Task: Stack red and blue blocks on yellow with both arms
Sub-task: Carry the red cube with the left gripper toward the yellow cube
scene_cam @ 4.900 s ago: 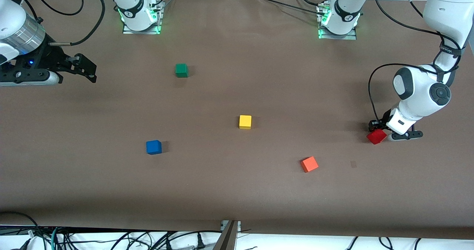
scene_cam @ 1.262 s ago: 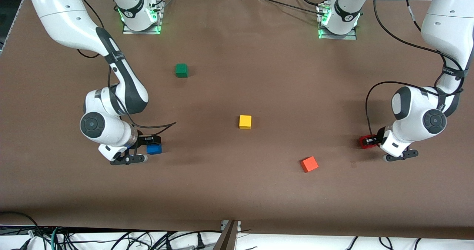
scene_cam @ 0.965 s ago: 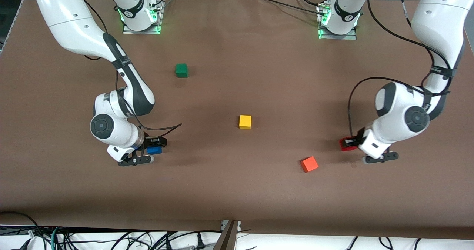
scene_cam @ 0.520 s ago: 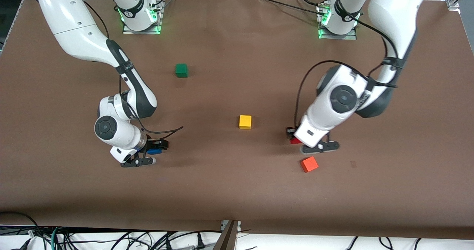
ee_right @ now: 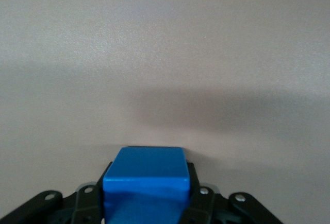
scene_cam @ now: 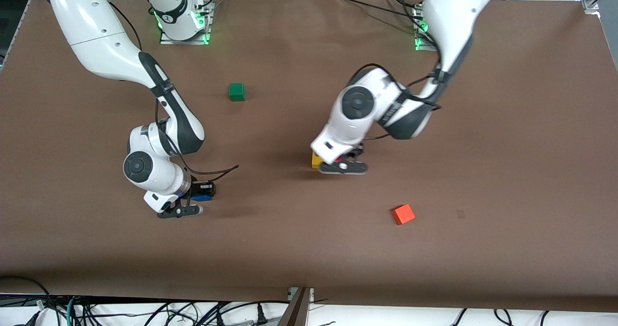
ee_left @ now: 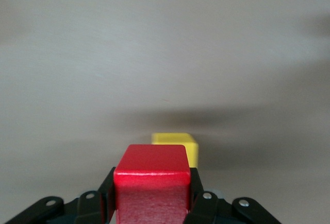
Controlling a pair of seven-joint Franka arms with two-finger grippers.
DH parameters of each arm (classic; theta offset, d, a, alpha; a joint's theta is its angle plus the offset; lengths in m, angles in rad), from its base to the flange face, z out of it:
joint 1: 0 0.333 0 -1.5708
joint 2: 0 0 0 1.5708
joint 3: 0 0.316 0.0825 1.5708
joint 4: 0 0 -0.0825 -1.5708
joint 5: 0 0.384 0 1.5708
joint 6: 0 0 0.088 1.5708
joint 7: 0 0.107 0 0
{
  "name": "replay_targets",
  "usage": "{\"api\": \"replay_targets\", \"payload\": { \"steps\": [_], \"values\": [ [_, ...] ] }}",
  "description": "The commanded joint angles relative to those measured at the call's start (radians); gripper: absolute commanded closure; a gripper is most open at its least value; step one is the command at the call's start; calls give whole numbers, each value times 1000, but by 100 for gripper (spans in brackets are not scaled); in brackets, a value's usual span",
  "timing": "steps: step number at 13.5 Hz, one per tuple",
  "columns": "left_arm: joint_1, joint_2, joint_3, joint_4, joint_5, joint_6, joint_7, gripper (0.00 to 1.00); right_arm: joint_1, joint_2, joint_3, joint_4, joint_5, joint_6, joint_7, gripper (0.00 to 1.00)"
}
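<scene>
Brown matte sheeting covers the table (scene_cam: 309, 248), smooth and slightly creased near the arms' bases. Over its middle hangs the left gripper (ee_left: 150, 203), its black jointed fingers (ee_left: 198, 198) clamped on the flat sides of the red block (ee_left: 150, 188), a matte sharp-edged cube. Just past that block in the left wrist view sits the yellow block (ee_left: 180, 145), another small matte cube resting on the sheeting; from the front its corner (scene_cam: 316, 161) peeks out under the glossy white wrist of the left gripper (scene_cam: 344, 164). The right gripper (scene_cam: 195, 201) is low at the sheeting toward the right arm's end of the table, its black fingers (ee_right: 198, 195) pressed together on the blue block (ee_right: 146, 183), a matte cube with softly rounded edges, partly seen from the front (scene_cam: 202, 198). A green cube (scene_cam: 236, 92) and a lighter orange cube (scene_cam: 403, 214) lie well apart from both grippers.
</scene>
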Motion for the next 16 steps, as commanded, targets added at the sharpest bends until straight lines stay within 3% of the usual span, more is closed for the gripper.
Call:
{"api": "replay_targets", "payload": {
  "steps": [1,14,15,16],
  "values": [
    [-93,64,60,92,20,-27,-8,96,-6,15,4,13,5,6,-7,59],
    [-96,114,76,89,38,-17,4,94,-9,25,4,7,5,21,-9,55],
    [-96,114,79,89,38,-17,4,83,-9,25,4,7,5,21,-9,55],
    [-93,114,79,90,38,-17,4,6,-9,27,4,7,5,21,-9,55]
  ]
}}
